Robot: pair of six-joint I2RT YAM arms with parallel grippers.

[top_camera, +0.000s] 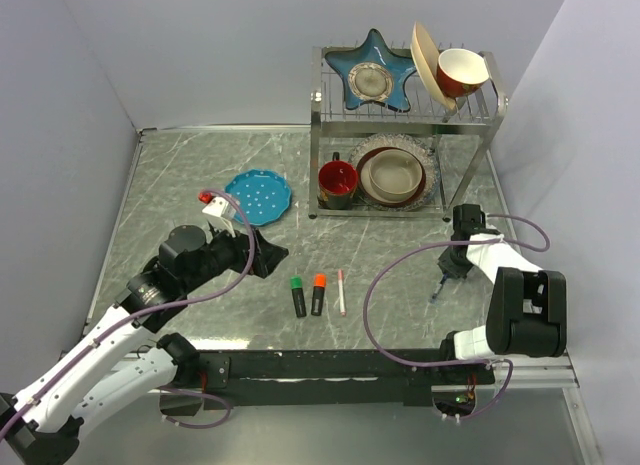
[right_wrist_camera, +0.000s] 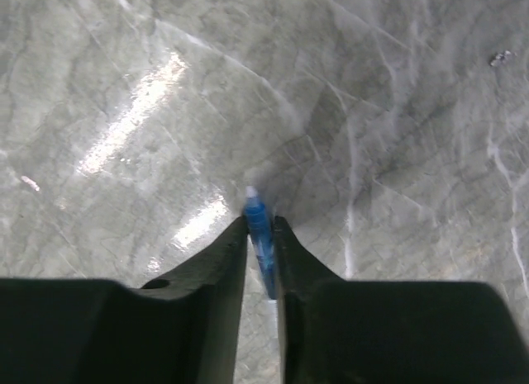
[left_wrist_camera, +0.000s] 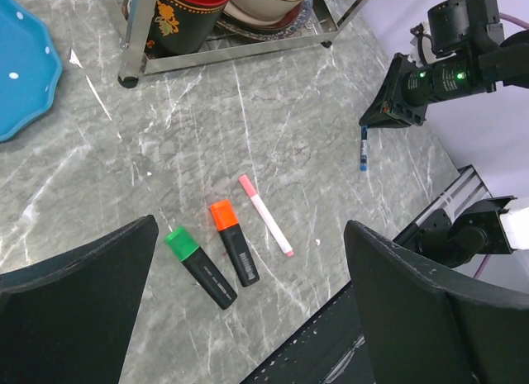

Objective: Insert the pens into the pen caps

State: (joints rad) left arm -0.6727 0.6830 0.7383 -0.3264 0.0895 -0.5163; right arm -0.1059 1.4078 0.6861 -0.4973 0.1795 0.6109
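Two black markers lie side by side at the table's front middle, one wearing a green cap (top_camera: 298, 296) (left_wrist_camera: 201, 268), the other an orange cap (top_camera: 318, 294) (left_wrist_camera: 234, 253). Just right of them lies a thin white pen (top_camera: 341, 292) (left_wrist_camera: 265, 225) with pink ends. My left gripper (top_camera: 268, 257) (left_wrist_camera: 252, 229) hovers left of and above these pens, wide open and holding nothing. At the right, my right gripper (top_camera: 445, 275) (right_wrist_camera: 260, 227) is low over the table, shut on the thin blue pen (right_wrist_camera: 259, 223) (top_camera: 437, 293) (left_wrist_camera: 363, 149), which pokes out past the fingertips.
A round blue plate (top_camera: 259, 197) lies at the back left. A metal dish rack (top_camera: 400, 125) at the back holds a star-shaped plate, bowls and a red cup (top_camera: 337, 180). Walls close in on both sides.
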